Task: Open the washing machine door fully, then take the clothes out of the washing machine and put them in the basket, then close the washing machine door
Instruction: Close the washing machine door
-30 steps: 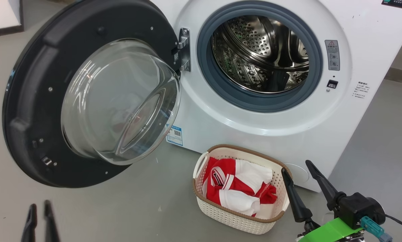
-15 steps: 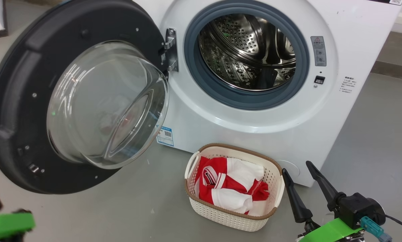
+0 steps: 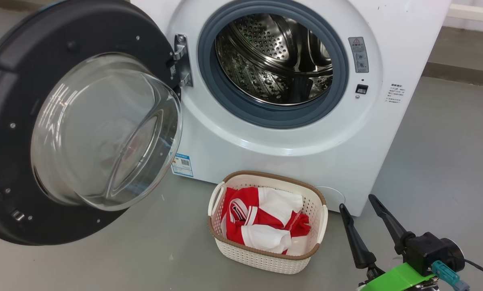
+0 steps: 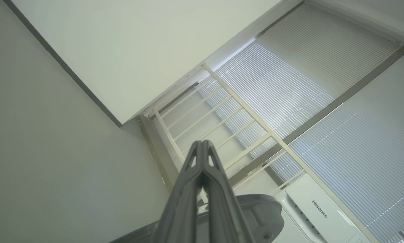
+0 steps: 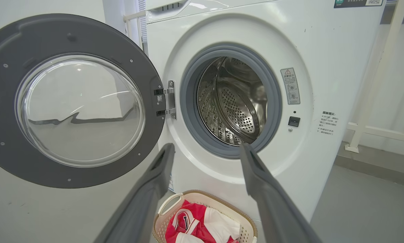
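clothes [image 3: 265, 220] sit in the basket [image 3: 261, 258] and the washing machine [image 3: 387, 141] looks empty, so the right gripper [image 3: 356, 201] hangs spread and empty, left gripper [image 4: 202, 144] pinched together, just the wide-open washing machine door [image 3: 7, 101] to close

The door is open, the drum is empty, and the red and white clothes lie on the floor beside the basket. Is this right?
No: the head view shows the clothes inside the basket, not beside it. The door is open, the drum empty.

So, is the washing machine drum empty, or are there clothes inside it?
Empty, as far as it shows: the drum is bare perforated steel, no fabric inside. The red and white clothes lie in the basket.
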Motion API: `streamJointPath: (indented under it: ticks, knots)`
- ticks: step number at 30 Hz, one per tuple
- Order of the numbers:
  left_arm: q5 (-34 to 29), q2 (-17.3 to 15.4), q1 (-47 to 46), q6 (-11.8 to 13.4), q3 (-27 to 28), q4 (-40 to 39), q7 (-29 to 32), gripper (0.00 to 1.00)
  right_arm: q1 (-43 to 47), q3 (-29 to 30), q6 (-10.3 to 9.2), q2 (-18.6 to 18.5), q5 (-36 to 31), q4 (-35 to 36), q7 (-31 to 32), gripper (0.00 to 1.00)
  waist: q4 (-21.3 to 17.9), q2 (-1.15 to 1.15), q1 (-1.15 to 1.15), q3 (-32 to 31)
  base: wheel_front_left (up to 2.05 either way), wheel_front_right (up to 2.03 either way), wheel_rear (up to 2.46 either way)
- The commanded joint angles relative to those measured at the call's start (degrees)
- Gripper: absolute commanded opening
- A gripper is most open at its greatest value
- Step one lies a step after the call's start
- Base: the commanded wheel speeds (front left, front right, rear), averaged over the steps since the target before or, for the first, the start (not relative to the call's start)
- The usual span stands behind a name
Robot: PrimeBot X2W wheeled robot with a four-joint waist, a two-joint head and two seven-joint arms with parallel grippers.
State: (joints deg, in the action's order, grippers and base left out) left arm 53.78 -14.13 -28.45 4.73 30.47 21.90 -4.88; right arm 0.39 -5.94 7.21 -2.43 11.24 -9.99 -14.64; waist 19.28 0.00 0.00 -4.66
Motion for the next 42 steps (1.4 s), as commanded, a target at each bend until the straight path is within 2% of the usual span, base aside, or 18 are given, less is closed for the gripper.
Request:
streamJointPath:
  ticks: [1, 7, 12, 15, 19, 24, 31, 38, 42]
  knots:
    - [1.91, -3.79, -4.26, -0.5, 1.99, 0.93, 1.65, 0.0, -2.0, -0.88, 0.28, -0.44, -0.39, 1.43, -0.36, 1.0, -0.14, 0.0, 0.0, 0.13, 0.0, 0.0, 0.0]
    - [7.24, -7.89, -13.87, 0.89, 2.1, 12.16, 10.19, 0.0, -1.8, -1.27, 0.28, -0.44, -0.43, 1.33, -0.36, 1.0, -0.21, 0.0, 0.0, 0.4, 0.0, 0.0, 0.0]
    - [9.58, -10.14, -19.0, 3.53, 2.82, 21.36, 14.23, 0.0, -1.96, -1.78, 0.28, -0.44, -0.82, 1.58, -0.29, 1.0, -0.66, 0.0, 0.0, 0.79, 0.0, 0.0, 0.0]
    - [10.01, -11.53, -21.07, 3.99, 2.41, 26.1, 16.4, 0.0, -2.22, -2.23, 0.28, -0.44, -1.2, 1.79, 0.0, 1.0, -1.3, 0.0, 0.0, 1.16, 0.0, 0.0, 0.0]
    - [10.19, -12.93, -22.62, 2.84, 1.02, 30.91, 20.28, 0.0, -2.6, -3.06, 0.28, -0.44, -1.56, 1.98, 0.46, 1.0, -2.6, 0.0, 0.0, 1.8, 0.0, 0.0, 0.0]
    - [10.15, -14.45, -23.16, 1.11, 0.37, 35.23, 22.01, 0.0, -3.15, -3.26, 0.28, -0.44, -1.87, 2.55, 0.88, 1.0, -4.08, 0.0, 0.0, 2.69, 0.0, 0.0, 0.0]
    - [10.23, -14.72, -23.81, -1.66, -1.03, 40.46, 25.46, 0.0, -3.01, -3.35, 0.28, -0.44, -2.08, 3.24, 1.37, 1.0, -5.1, 0.0, 0.0, 3.06, 0.0, 0.0, 0.0]
    - [11.3, -14.53, -24.12, -4.84, -1.5, 42.82, 29.8, 0.0, -2.89, -2.79, 0.28, -0.44, -2.29, 3.61, 1.49, 1.0, -4.85, 0.0, 0.0, 3.49, 0.0, 0.0, 0.0]
    - [11.51, -14.31, -24.23, -5.76, -1.84, 43.54, 31.35, 0.0, -2.83, -2.83, 0.28, -0.44, -2.06, 3.72, 1.46, 1.0, -4.47, 0.0, 0.0, 3.49, 0.0, 0.0, 0.0]
